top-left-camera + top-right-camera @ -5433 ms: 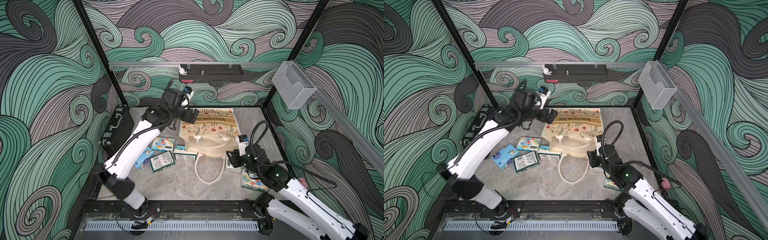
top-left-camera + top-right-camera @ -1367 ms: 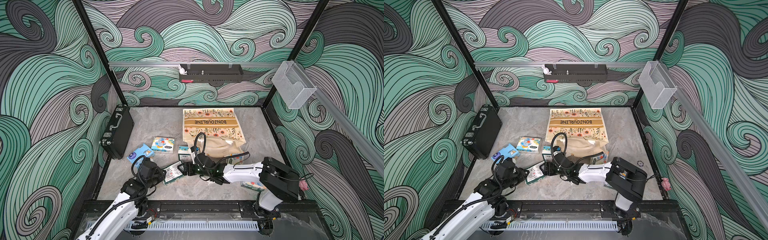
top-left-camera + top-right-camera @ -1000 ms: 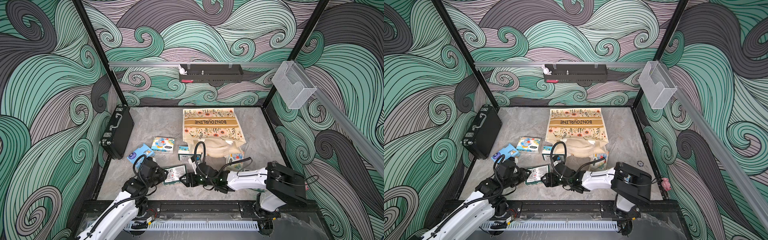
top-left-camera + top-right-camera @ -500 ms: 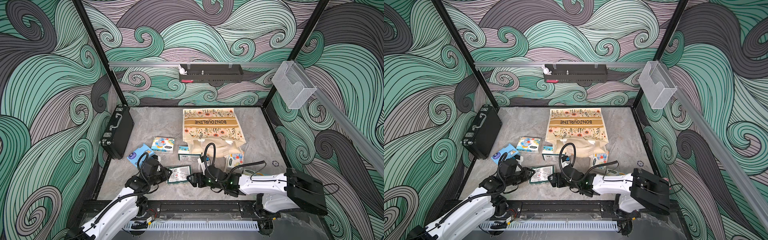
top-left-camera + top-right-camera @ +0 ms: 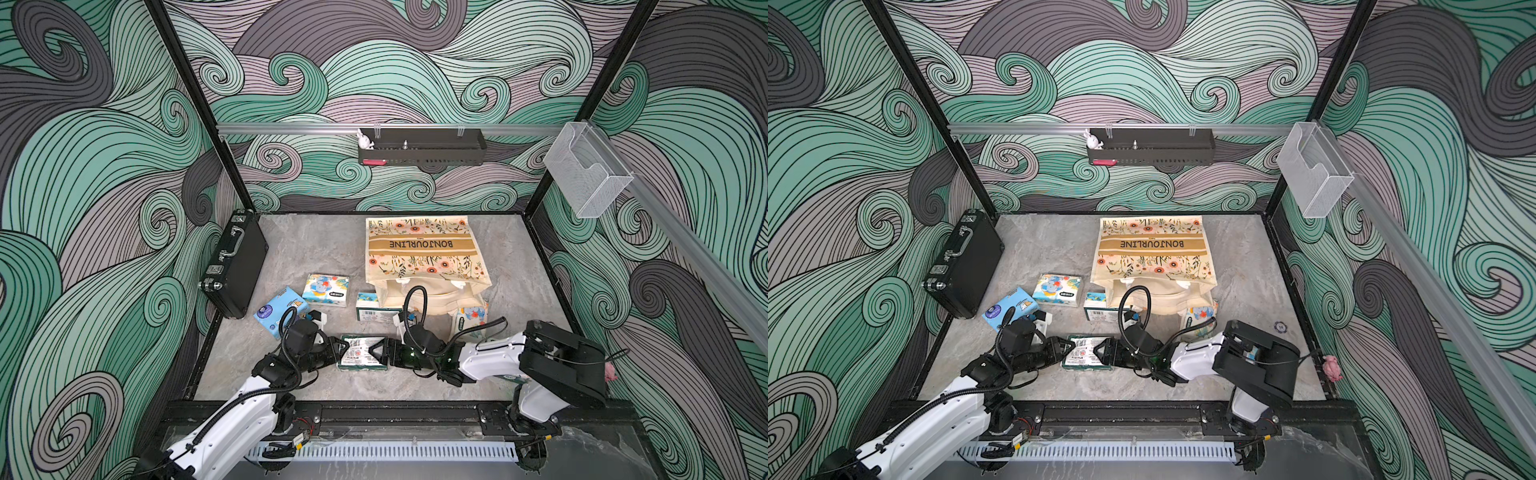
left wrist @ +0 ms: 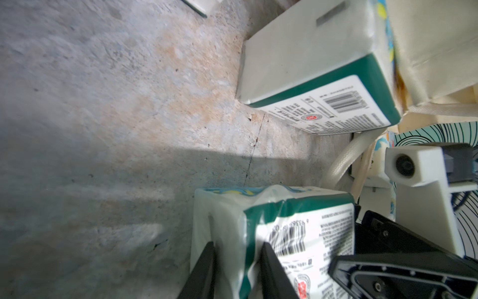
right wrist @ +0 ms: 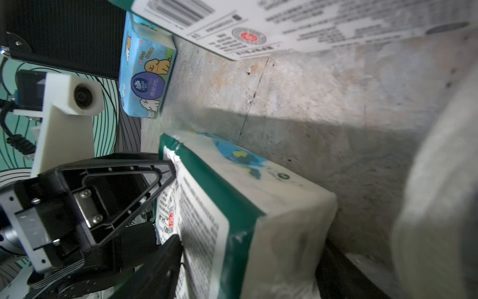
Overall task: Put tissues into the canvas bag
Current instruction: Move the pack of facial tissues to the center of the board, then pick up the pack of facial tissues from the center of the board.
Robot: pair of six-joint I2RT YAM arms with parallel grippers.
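A dark green tissue pack (image 5: 360, 354) (image 5: 1084, 354) with a white label hangs just off the table near the front, between both arms. My left gripper (image 5: 341, 351) (image 6: 238, 269) is shut on the pack's (image 6: 284, 227) left edge, pinching the wrapper. My right gripper (image 5: 380, 351) (image 7: 251, 264) is open around the other end of the pack (image 7: 232, 194), jaws wide, one finger on the label and one beneath. The canvas bag (image 5: 419, 245) (image 5: 1152, 245) lies flat behind them, mouth and handles toward the front.
A second green pack (image 5: 372, 313) sits by the bag's mouth. Left of it are a floral pack (image 5: 326, 289) and a light blue cartoon pack (image 5: 280, 311); another pack (image 5: 471, 318) is at the bag's right corner. A black briefcase (image 5: 235, 266) leans at the left wall.
The green pack has shifted right, and both grippers have come down to it. My left jaws have closed onto the pack's edge. The right arm has reached in to the pack.
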